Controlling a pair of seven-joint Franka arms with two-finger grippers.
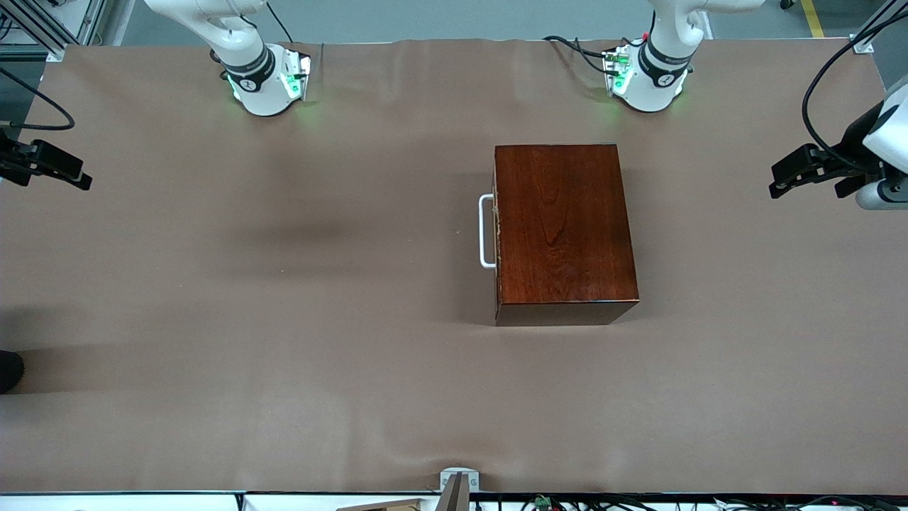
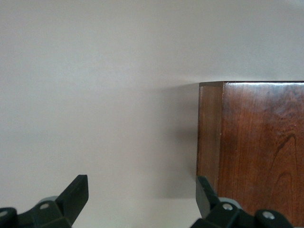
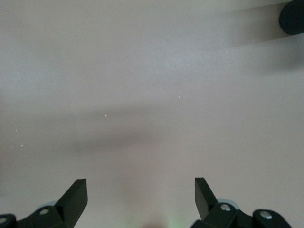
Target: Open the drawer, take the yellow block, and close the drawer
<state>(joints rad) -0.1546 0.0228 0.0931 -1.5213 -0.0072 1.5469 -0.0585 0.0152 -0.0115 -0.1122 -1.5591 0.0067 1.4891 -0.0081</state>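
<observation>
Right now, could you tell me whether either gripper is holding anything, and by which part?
Nothing is held: the left gripper and right gripper are both open and empty.

My robotics lab, brown paper-covered table (image 1: 284, 319), my two bolted arm bases (image 1: 266, 81) at twelve o'clock, cables (image 1: 826, 78), aluminium framing (image 1: 42, 28)

Brown paper-covered table (image 1: 284, 319) under even light; grey floor (image 1: 461, 18) with a yellow line (image 1: 813, 18) past its edge.
</observation>
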